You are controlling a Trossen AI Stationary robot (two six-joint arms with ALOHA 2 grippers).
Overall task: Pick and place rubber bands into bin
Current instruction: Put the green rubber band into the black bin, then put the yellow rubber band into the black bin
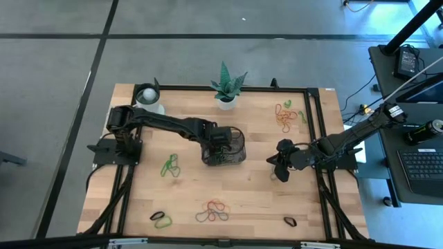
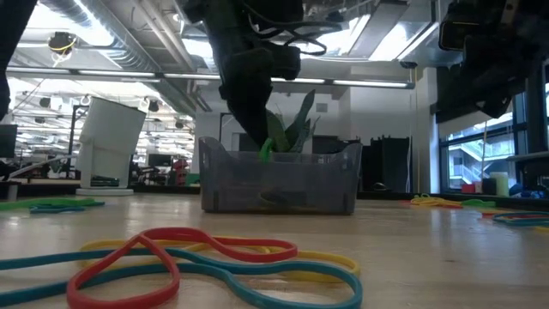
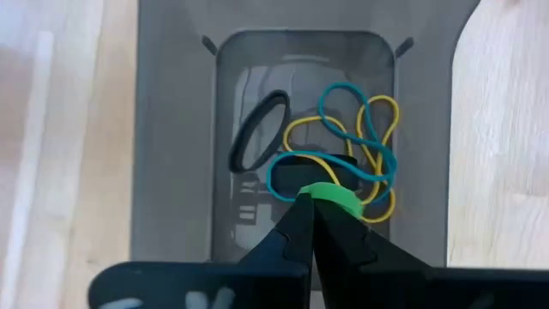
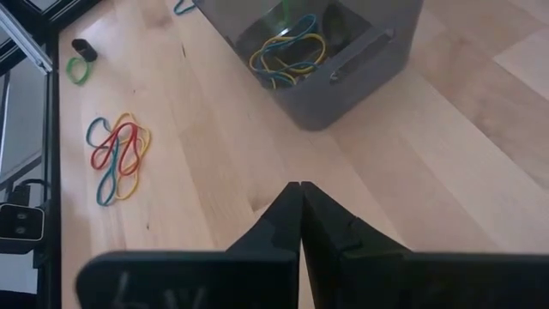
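Observation:
The bin (image 1: 239,153), a dark grey translucent tray, stands mid-table and holds black, yellow and teal rubber bands (image 3: 343,150). My left gripper (image 3: 309,199) is over the bin's inside, pointing steeply down, shut on a green rubber band (image 3: 333,196). In the low view the gripper (image 2: 262,142) reaches down to the bin's rim. My right gripper (image 4: 299,185) hovers shut with nothing in it over loose rubber bands to the right of the bin (image 4: 343,77). More rubber bands lie loose on the table: a green one (image 1: 170,166) and a mixed pile (image 1: 212,211). My left gripper pinches the green rubber band, bunched into a small wad (image 3: 336,199), between its two fingertips. The fingers come from above, pointing steeply down. The band (image 2: 267,151) hangs just below the tips at rim height, inside the bin and above the bands on its floor.
A potted plant (image 1: 226,86) stands just beyond the bin and a white round cup (image 1: 147,95) at the far left corner. Orange and green bands (image 1: 285,114) lie far right. Black and green bands (image 1: 160,220) and a black one (image 1: 289,222) lie near the front edge.

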